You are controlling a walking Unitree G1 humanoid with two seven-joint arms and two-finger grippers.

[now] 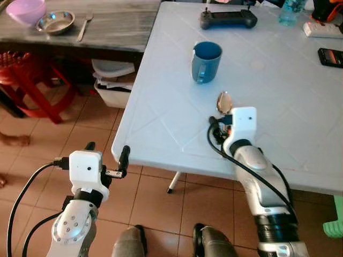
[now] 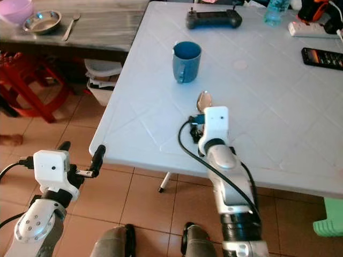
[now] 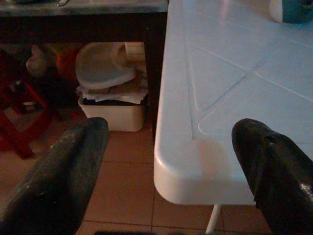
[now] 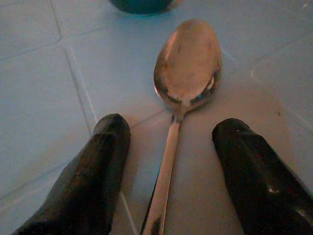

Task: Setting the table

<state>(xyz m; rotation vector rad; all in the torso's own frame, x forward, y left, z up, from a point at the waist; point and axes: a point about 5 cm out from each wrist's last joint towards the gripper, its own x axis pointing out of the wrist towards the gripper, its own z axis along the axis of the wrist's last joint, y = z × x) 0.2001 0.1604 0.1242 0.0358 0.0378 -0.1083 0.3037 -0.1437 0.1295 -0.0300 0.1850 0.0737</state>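
Head views: the spoon (image 1: pixel 224 101) lies on the white worktop (image 1: pixel 161 118), just this side of the blue mug (image 1: pixel 206 61). Left wrist view: the left tool (image 3: pixel 171 171) hangs spread before the worktop corner. Right wrist view: the right tool (image 4: pixel 168 171) straddles the handle, fingers apart (nothing gripped). Risk: closing too high would skid the thin handle aside.

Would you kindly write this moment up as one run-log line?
right gripper: open, fingers astride spoon handle on white table | blue mug: upright beyond spoon | left gripper: open, at table corner
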